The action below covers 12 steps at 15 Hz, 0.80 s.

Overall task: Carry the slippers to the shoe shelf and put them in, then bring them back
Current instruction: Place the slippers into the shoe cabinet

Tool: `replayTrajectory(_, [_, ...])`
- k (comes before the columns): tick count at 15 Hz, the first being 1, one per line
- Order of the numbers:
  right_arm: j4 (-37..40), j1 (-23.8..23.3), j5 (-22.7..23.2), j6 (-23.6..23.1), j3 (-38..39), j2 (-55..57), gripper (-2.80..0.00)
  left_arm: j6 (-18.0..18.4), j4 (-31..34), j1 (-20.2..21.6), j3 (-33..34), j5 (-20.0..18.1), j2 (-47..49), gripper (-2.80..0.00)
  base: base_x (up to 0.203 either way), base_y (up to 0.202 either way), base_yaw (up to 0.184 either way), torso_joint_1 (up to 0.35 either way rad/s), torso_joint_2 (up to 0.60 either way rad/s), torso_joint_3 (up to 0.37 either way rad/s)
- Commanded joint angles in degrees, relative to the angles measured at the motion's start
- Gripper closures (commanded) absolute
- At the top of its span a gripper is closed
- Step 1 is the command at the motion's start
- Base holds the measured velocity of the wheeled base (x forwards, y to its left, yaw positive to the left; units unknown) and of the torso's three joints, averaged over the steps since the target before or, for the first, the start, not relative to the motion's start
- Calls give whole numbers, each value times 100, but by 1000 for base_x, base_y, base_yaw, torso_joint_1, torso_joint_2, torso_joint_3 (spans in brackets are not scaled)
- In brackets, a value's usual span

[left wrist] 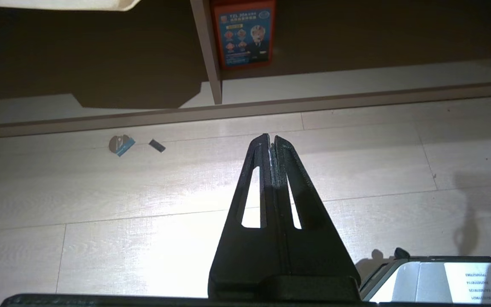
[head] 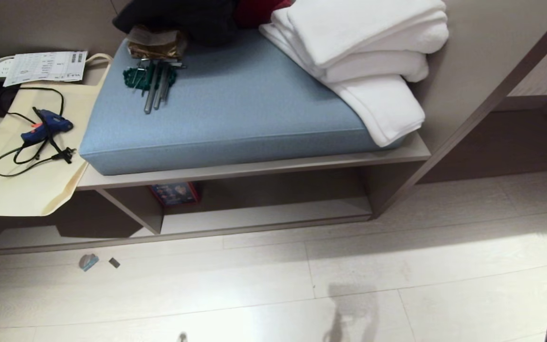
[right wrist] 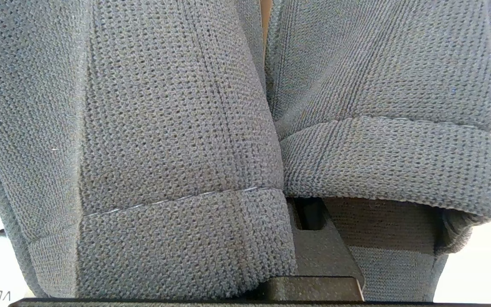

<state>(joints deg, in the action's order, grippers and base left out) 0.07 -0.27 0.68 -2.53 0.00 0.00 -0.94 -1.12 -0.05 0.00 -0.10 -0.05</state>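
Observation:
The slippers fill the right wrist view as two grey knit toe bands, one pressed against the other. My right gripper is shut on them; only one black finger shows, under the bands. The shoe shelf is the low cubby under the bench, with a pale base board and a slanted divider; in the left wrist view that shelf lies straight ahead. My left gripper hangs shut and empty over the floor in front of it. Neither gripper shows in the head view.
A blue cushion tops the bench, with folded white towels, metal tools and a blue glue gun on a cream bag. A red-blue box stands in the cubby. Small scraps lie on the pale floor.

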Motion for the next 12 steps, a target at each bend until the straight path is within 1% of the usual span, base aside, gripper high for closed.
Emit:
replayTrajectory(1, [1,0,3,-2,0,9,0,-3,-2,5,44,1,-4,0,0,0,0,4,2,-200])
replayTrajectory(12, [1,0,-6,-1,0,9,0,-3,-2,-2,44,1,-4,0,0,0,0,4,2,-199])
